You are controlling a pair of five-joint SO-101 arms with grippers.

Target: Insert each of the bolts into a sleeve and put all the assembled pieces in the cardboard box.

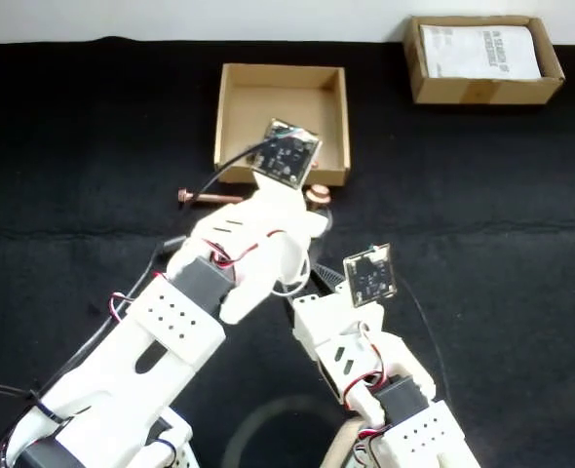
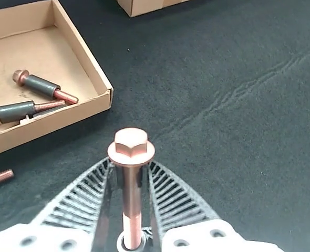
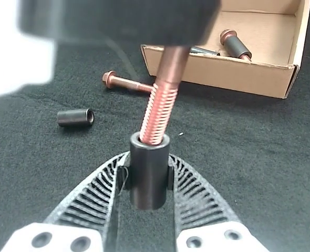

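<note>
Left gripper (image 2: 130,165) clamps the copper bolt (image 2: 131,148), right gripper (image 3: 148,157) pinches the black sleeve (image 3: 150,173) upright, and the threaded tip sits just inside the sleeve's mouth, near the cardboard box (image 2: 65,118) holding two assembled pieces (image 2: 31,84).

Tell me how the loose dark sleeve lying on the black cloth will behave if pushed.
The short dark cylindrical sleeve lies on its side, so it would probably roll. It looks rigid and, being hollow, likely light.
</note>
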